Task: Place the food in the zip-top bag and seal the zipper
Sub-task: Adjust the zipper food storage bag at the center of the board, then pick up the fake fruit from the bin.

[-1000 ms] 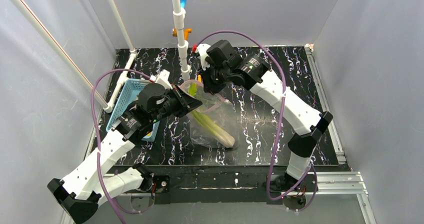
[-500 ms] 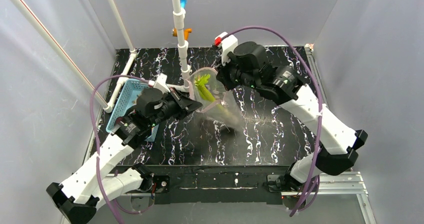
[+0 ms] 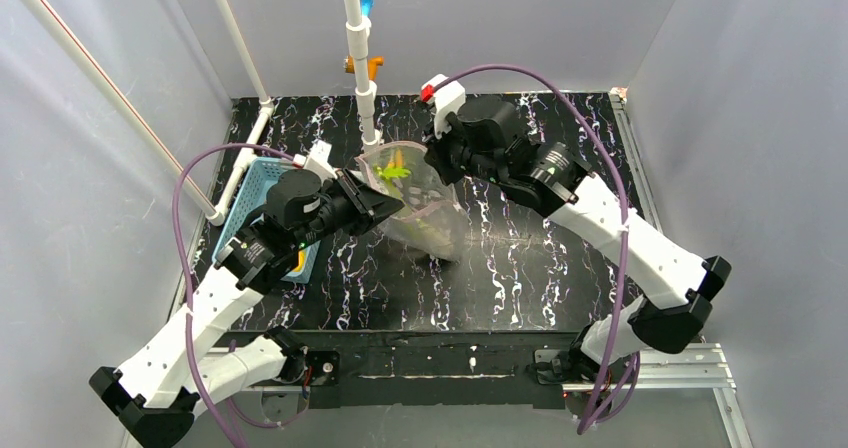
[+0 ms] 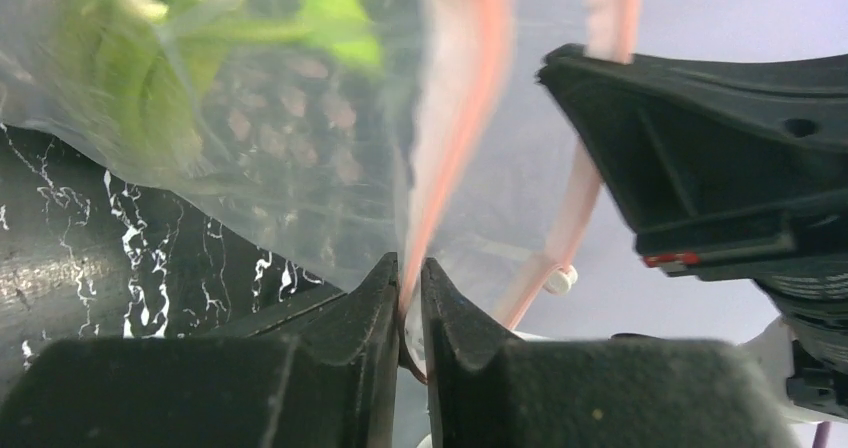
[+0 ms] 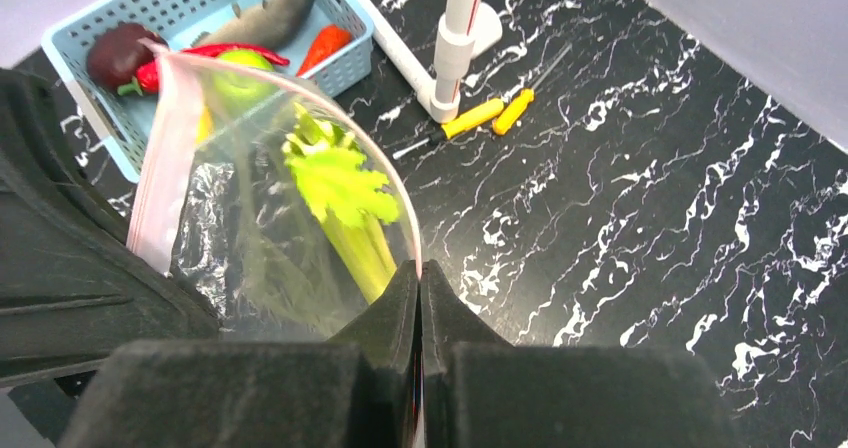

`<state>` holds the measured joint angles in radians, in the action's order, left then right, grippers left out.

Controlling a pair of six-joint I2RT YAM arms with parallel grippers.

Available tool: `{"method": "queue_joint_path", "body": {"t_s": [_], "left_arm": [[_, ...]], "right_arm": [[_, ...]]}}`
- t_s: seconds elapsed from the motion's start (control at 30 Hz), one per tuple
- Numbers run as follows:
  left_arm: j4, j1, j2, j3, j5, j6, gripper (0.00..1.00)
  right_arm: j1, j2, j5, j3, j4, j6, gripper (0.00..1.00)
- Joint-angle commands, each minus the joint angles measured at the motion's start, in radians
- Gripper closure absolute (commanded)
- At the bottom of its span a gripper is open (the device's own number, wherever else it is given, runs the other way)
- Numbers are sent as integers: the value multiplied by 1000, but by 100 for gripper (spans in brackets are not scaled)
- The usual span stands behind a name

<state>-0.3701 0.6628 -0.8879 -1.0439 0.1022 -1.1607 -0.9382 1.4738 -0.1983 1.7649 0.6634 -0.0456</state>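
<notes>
Left gripper (image 4: pixel 408 268) was just starting to open on the zipper and right gripper (image 5: pixel 418 268) was clamped tight on it, holding the zip-top bag (image 3: pixel 425 218) mouth open over the table (image 3: pixel 530 268). A white post (image 3: pixel 362 88) stood just behind. The bag contained the celery (image 5: pixel 345 203). The basket (image 5: pixel 150 13) contained the grey fish (image 5: pixel 262 20), red chili (image 5: pixel 215 53) and dark red piece (image 5: pixel 112 56).

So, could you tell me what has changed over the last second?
The zip-top bag was pulled up a little by its mouth, tipping the celery more upright inside. The left hand began to open and the right hand stayed shut on its mouth; basket unmoved.
</notes>
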Motion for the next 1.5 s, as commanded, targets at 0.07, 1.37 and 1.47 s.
{"method": "queue_joint_path", "body": {"t_s": [0.07,1.37,1.47], "left_arm": [[-24,-5,53,42,23,46,66],[-369,-494,-245,-88,-475,752,8],[-368,-557,-371,-96,-463,749,9]], "right_arm": [[1,-67,16,-28,-111,-4,99],[153,-332,53,-325,-168,-14,99],[155,-322,73,-318,-165,-16,99]]}}
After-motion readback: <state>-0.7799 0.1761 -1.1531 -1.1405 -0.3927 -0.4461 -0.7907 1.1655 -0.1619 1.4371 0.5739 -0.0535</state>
